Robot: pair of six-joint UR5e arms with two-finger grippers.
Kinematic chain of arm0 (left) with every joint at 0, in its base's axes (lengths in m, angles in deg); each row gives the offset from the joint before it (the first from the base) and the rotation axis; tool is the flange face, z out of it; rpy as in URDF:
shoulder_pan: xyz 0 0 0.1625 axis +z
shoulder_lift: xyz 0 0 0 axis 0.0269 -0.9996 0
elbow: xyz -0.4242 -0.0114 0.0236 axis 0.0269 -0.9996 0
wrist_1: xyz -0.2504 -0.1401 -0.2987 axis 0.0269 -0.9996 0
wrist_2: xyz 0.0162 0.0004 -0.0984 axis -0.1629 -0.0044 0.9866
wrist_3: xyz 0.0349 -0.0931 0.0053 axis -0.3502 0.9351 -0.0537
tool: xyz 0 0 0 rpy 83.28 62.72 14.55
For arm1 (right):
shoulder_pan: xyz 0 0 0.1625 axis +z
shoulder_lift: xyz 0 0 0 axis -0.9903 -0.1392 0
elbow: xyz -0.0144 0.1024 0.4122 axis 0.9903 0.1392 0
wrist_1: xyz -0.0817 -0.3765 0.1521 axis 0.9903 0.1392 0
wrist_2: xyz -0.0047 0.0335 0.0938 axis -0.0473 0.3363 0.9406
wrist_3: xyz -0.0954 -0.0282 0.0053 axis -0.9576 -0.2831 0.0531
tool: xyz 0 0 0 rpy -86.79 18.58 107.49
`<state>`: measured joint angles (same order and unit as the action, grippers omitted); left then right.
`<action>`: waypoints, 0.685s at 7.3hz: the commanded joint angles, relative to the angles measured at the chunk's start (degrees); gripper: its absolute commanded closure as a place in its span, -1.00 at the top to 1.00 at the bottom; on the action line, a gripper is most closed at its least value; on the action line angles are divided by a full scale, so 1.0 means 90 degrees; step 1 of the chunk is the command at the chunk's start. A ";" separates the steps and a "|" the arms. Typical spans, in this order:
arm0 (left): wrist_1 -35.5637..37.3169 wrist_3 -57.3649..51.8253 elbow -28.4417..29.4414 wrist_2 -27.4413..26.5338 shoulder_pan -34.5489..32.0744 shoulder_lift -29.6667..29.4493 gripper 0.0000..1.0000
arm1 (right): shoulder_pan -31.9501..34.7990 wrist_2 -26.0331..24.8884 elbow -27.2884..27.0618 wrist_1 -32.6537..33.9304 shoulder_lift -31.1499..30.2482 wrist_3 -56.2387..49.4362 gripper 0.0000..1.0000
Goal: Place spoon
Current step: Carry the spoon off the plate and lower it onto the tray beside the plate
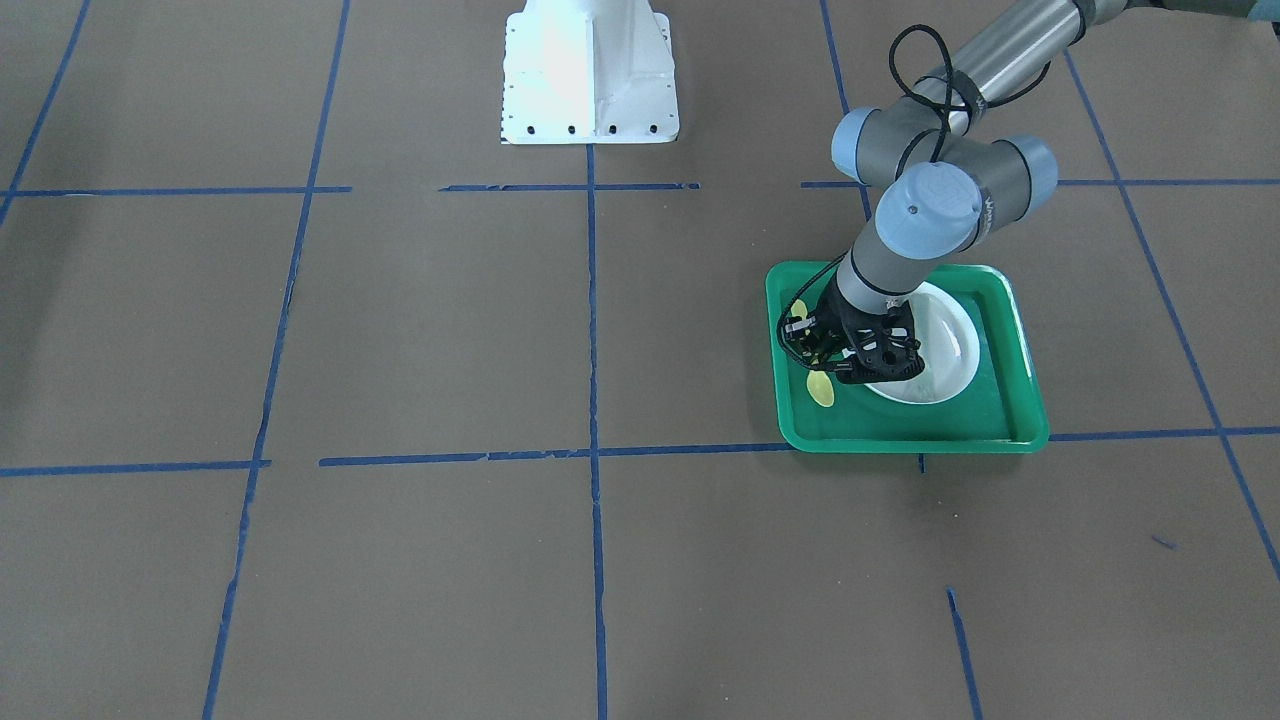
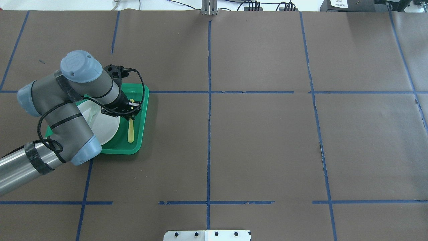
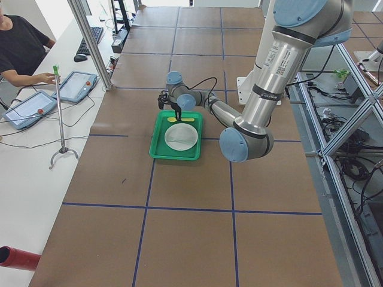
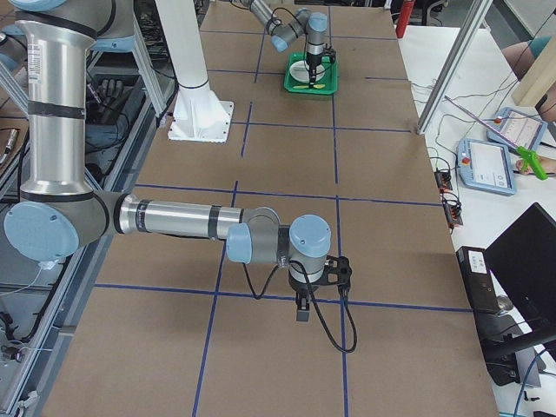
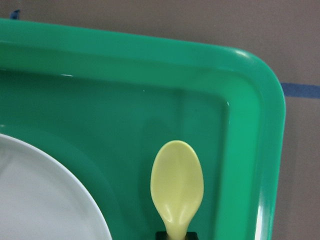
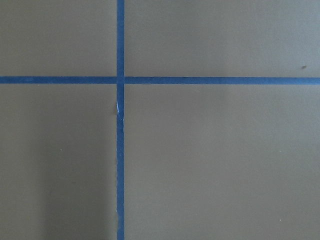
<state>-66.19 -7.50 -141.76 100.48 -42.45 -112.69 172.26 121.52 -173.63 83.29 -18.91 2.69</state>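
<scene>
The yellow spoon (image 2: 131, 131) lies lengthwise in the green tray (image 2: 144, 110), in the strip between the white plate (image 2: 104, 128) and the tray's rim. My left gripper (image 2: 130, 113) stands straight over the spoon's neck with its fingers close together on it. The left wrist view shows the spoon's bowl (image 5: 177, 185) low over the tray floor (image 5: 150, 115), with a dark fingertip at its neck. In the front view the spoon's bowl (image 1: 820, 388) sticks out below the left gripper (image 1: 838, 362). My right gripper (image 4: 304, 306) hangs over bare table far from the tray; I cannot tell if it is open.
A pale fork (image 2: 92, 113) lies on the plate, partly under my left forearm. The tray sits on brown paper with blue tape lines (image 2: 209, 134). The robot's white base (image 1: 590, 75) stands at the table's middle edge. The right wrist view shows only paper and tape (image 6: 120, 80).
</scene>
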 commanded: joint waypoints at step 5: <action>0.0009 -0.0019 -0.0337 -0.0431 -0.0616 -0.0007 0.91 | 0.0000 0.0000 0.0000 -0.0005 0.0000 0.0000 1.00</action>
<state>-66.18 -7.47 -143.00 96.83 -44.64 -112.68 172.26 121.52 -173.63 83.26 -18.91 2.69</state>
